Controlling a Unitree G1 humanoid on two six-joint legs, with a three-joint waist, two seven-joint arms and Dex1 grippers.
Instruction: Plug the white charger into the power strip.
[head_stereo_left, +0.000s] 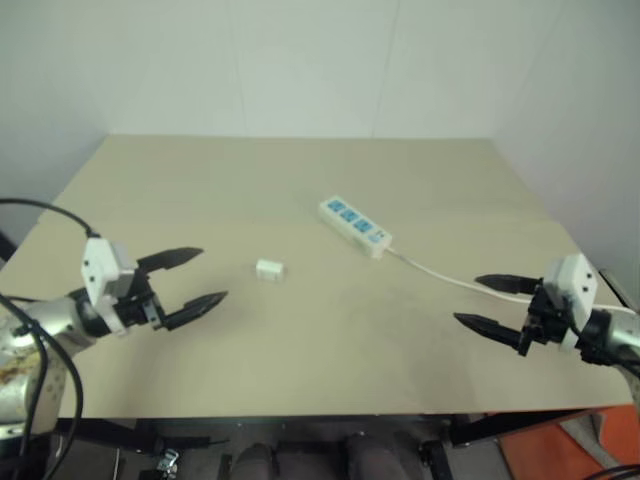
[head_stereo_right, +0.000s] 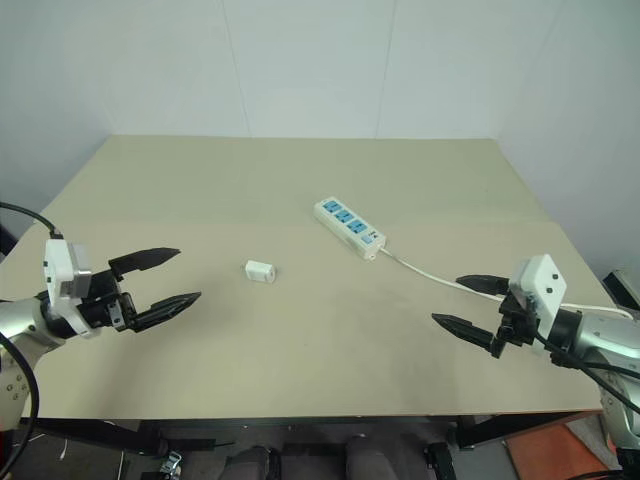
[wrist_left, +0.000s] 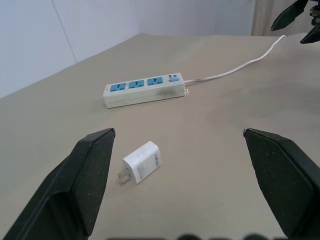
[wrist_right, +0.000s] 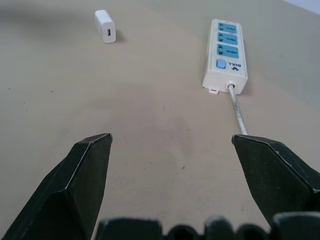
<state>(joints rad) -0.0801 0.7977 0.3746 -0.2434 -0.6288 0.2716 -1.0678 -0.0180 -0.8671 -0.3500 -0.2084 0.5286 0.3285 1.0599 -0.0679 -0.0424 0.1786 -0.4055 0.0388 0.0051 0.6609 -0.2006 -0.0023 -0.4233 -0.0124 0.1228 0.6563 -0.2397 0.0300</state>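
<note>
1. Your left gripper (head_stereo_left: 200, 277) and right gripper (head_stereo_left: 485, 302) are hovering wide apart, holding nothing.
2. Your charger (head_stereo_left: 269, 268) is lying on the table (head_stereo_left: 300, 180), near the power strip (head_stereo_left: 354, 226), unplugged.

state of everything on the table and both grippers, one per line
white charger: unplugged, lying on its side on the table, prongs bare, apart from the strip
power strip: flat on the table, all three blue sockets empty
cord: attached at the strip's switch end, trailing across the table toward the right gripper
left gripper: open, holding nothing
right gripper: open, holding nothing
</note>
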